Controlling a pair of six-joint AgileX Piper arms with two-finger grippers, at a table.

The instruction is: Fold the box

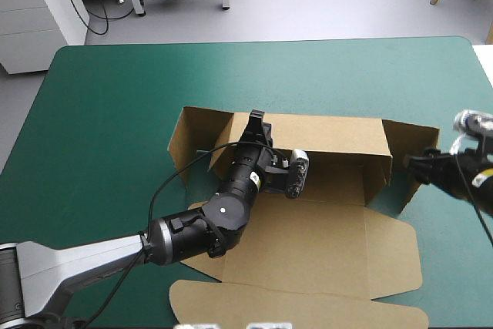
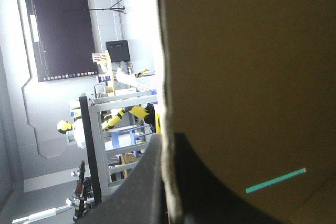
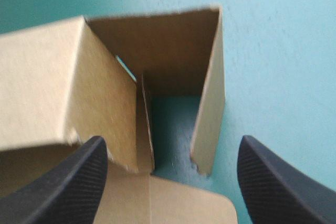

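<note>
The brown box (image 1: 323, 244) lies in the middle of the table, its base flat and its long far wall (image 1: 323, 135) raised upright. My left gripper (image 1: 255, 122) reaches over the base and is shut on that wall's top edge, left of its middle. In the left wrist view the board (image 2: 247, 66) runs between the two black fingers, with the left gripper (image 2: 167, 192) pinching its edge. My right gripper (image 1: 412, 167) hovers open beside the box's right end. In the right wrist view the right gripper (image 3: 171, 142) faces the raised end flaps (image 3: 207, 98) at that corner, holding nothing.
The box's lid panel (image 1: 308, 306) lies flat toward the near table edge. Bare teal-green cover (image 1: 100, 129) stretches to the left and far side. The table's right edge (image 1: 481, 75) is close behind the right gripper.
</note>
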